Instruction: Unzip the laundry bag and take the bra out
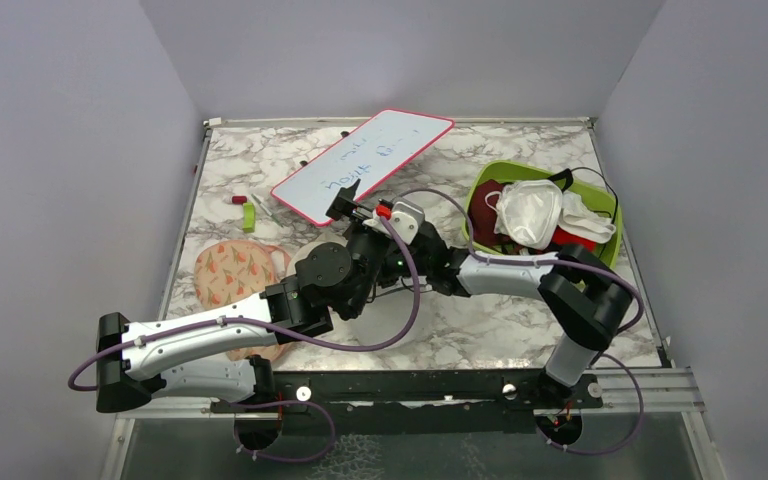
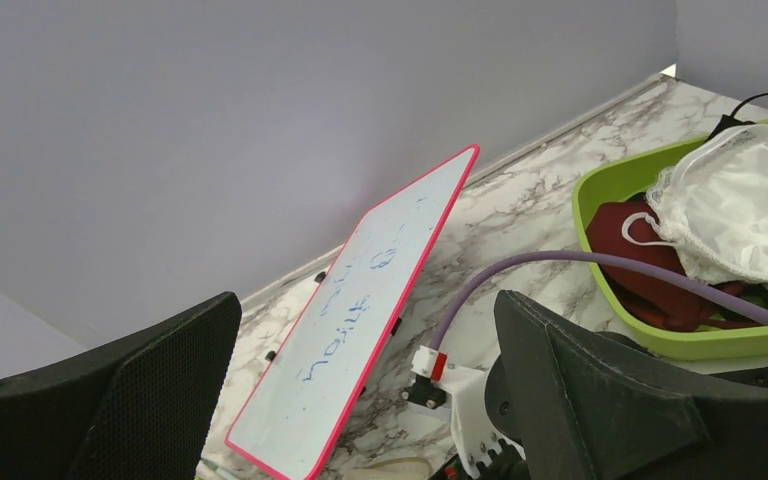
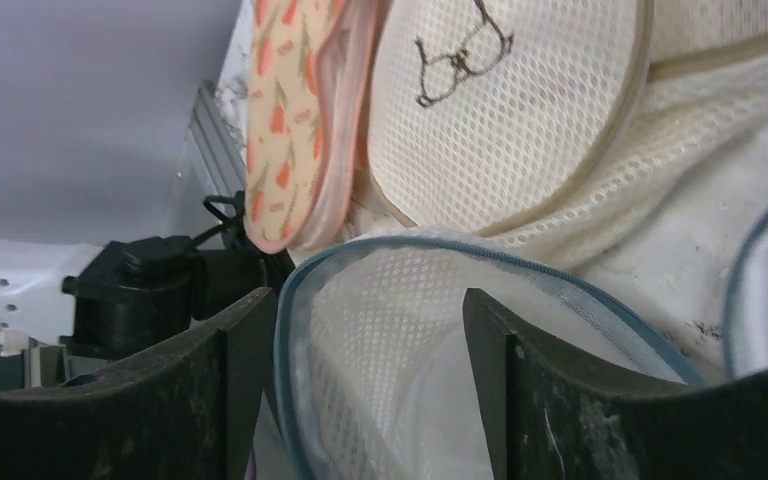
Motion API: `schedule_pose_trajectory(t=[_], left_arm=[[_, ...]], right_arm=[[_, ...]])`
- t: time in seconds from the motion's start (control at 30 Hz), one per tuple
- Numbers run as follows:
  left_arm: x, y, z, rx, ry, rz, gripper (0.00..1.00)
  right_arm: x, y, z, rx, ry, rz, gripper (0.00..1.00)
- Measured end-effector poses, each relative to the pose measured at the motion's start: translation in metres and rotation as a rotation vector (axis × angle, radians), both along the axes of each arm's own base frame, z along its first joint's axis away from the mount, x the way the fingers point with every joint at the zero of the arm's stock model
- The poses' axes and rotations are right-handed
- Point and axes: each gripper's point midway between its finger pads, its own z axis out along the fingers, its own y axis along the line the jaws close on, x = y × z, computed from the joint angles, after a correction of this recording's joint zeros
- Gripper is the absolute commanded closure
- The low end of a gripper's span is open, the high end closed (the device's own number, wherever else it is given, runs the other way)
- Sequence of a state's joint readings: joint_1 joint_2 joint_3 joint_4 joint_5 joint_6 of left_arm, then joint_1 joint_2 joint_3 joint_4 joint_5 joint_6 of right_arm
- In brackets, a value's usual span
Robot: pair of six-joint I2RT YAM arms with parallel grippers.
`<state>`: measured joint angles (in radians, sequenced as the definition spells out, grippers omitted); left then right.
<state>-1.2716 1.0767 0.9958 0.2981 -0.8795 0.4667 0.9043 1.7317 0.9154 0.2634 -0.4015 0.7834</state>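
Note:
The laundry bag [image 3: 410, 340], white mesh with a blue-grey zip rim, fills the near part of the right wrist view. Its rim and mesh flap stand between the fingers of my right gripper [image 3: 370, 300], which is open with its jaws wide apart. In the top view the bag is mostly hidden under both arms; a pale part [image 1: 380, 322] shows. A dark maroon garment [image 2: 650, 275], seemingly the bra, lies in the green bin [image 1: 600, 205]. My left gripper [image 2: 365, 320] is open and empty, raised above the table's middle and pointing toward the whiteboard [image 2: 360, 330].
A peach floral pouch [image 1: 230, 272] and a beige mesh pouch [image 3: 520, 110] lie left of the bag. The green bin also holds a white mesh item [image 1: 530, 212] and other garments. Small green and red items [image 1: 247, 214] lie near the whiteboard [image 1: 360, 165].

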Motion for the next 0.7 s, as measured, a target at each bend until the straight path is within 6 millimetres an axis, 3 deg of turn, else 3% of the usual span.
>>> schedule_pose_trajectory(t=[0.1,0.23,0.5,0.6,0.7], left_arm=[[0.0,0.0,0.0,0.001,-0.001,0.0,0.06],[0.0,0.0,0.0,0.004,-0.001,0.0,0.06],[0.0,0.0,0.0,0.004,-0.001,0.0,0.06],[0.0,0.0,0.0,0.003,-0.001,0.0,0.06],[0.0,0.0,0.0,0.004,-0.001,0.0,0.06]], right_arm=[[0.007,0.003,0.017,0.035,-0.034,-0.024,0.23],[0.014,-0.009,0.035,0.01,-0.094,-0.08,0.15],[0.046,-0.073,0.096,-0.083,-0.341,-0.275,0.19],[0.073,-0.107,0.095,-0.154,-0.377,-0.363,0.29],[0.1,-0.142,0.073,-0.254,-0.358,-0.427,0.37]])
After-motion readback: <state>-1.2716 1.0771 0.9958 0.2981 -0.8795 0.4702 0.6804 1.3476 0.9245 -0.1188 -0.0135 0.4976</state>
